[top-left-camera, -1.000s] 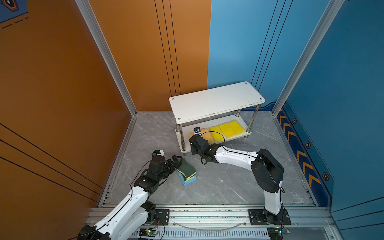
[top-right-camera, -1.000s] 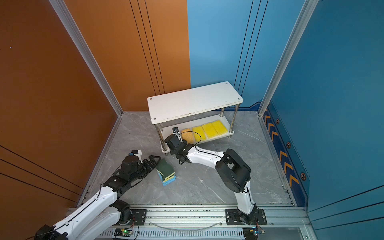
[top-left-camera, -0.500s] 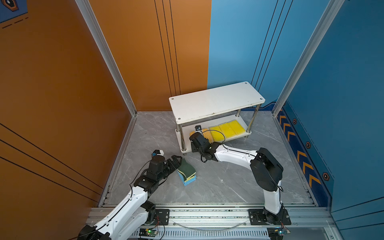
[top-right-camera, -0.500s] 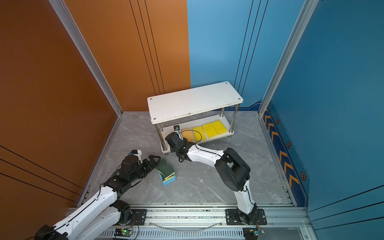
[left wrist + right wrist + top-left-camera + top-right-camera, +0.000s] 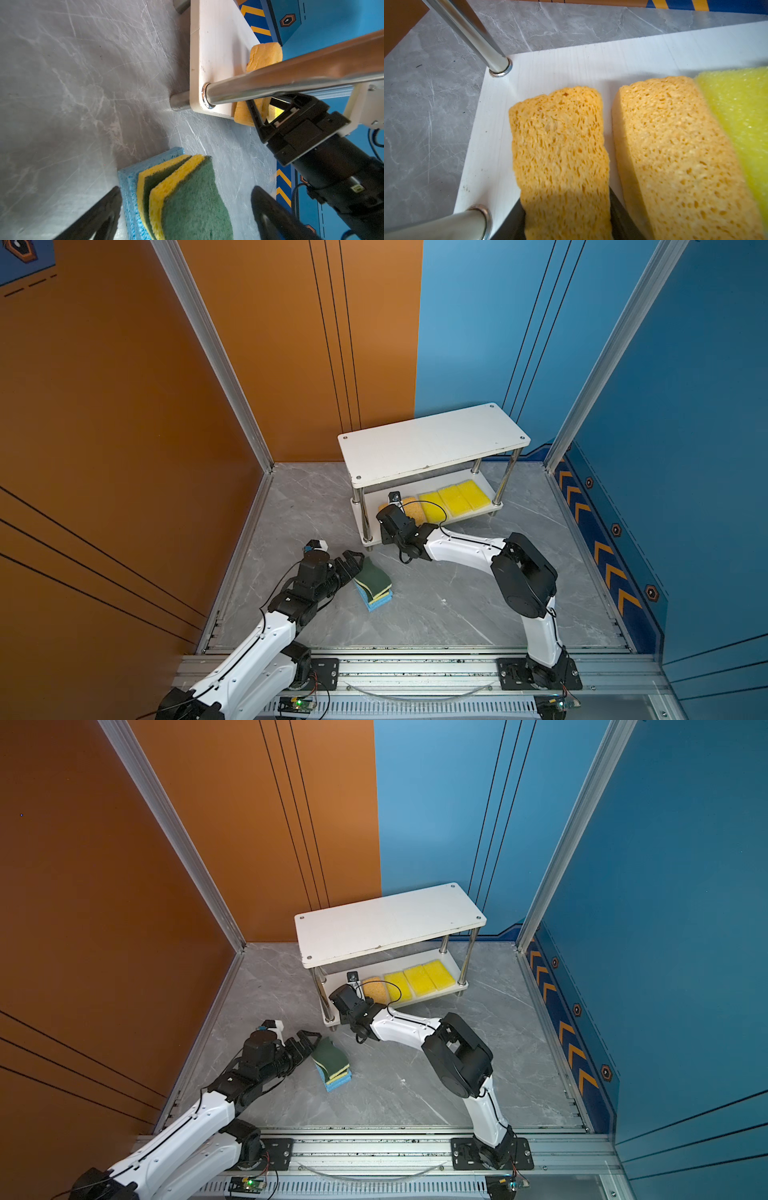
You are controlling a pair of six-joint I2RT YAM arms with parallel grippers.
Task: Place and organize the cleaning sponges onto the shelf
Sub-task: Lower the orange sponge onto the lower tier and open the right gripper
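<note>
Left gripper (image 5: 354, 563): jaws apart, one on each side of the near end of the sponge stack (image 5: 374, 587). I cannot tell whether they touch it. The stack sits on the grey floor (image 5: 436, 605), at 7 o'clock from the shelf (image 5: 432, 443) and apart from it. I see two green-topped sponges (image 5: 193, 199) lying over light blue sponges (image 5: 128, 187).

Right gripper (image 5: 568, 214): jaws clamped on the orange sponge (image 5: 558, 145) at the 9 o'clock end of the lower board (image 5: 546, 68). In the left wrist view its gripped end overhangs the board's front edge.

The second orange sponge (image 5: 675, 155) lies just beside it at 3 o'clock, with a narrow gap between. Beyond, three yellow sponges (image 5: 455, 499) run in a row toward 3 o'clock, the first touching the second orange sponge.
</note>
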